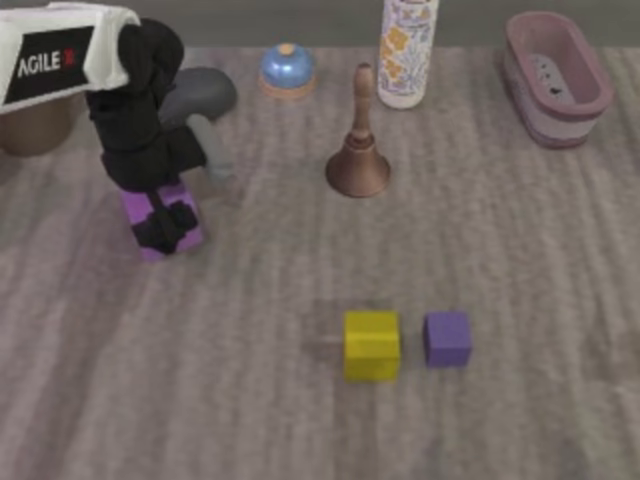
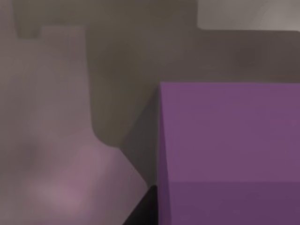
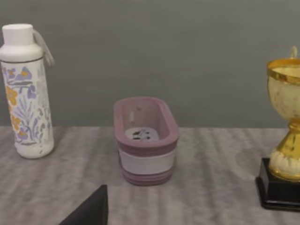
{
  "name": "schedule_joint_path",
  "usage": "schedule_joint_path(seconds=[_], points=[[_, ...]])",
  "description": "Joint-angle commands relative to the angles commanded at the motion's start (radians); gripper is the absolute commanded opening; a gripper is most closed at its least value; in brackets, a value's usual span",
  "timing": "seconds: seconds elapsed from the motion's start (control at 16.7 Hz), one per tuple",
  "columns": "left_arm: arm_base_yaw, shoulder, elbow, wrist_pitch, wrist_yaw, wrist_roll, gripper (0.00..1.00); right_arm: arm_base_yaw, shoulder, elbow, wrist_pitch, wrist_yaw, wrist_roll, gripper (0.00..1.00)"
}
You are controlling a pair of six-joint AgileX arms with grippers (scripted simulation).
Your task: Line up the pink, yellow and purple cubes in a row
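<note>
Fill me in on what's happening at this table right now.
The left gripper is down over the pink cube at the table's left side, its fingers around the cube. The yellow cube and purple cube already sit side by side, slightly apart, near the front middle. The right arm is out of the top view; its wrist camera faces the pink tub at the back.

pink cube point(image 1: 160, 215) far left, yellow cube point(image 1: 371, 345) beside purple cube point(image 1: 446, 338)

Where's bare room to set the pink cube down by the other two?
Bare tabletop lies left of the yellow cube, toward the pink cube under the left gripper. Right of the purple cube is bare too. The back edge is crowded.
</note>
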Motion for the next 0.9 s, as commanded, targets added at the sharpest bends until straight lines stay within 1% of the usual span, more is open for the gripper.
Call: schedule_joint_path(seconds=[0.06,0.6,0.72,0.9], points=[[0.0,0.0,0.0,0.0,0.0,0.0,0.0,0.0,0.0,0.0,0.0,0.0,0.0,1.0],[-0.002,-0.011,0.002,-0.01,0.004,-0.001,0.0,0.0,0.0,0.0,0.0,0.0,0.0,1.0],[-0.002,-0.02,0.033,-0.048,0.0,0.002,0.0,0.0,0.0,0.0,0.0,0.0,0.0,1.0],[0.007,-0.048,0.107,-0.169,0.0,0.001,0.0,0.0,0.0,0.0,0.0,0.0,0.0,1.0]])
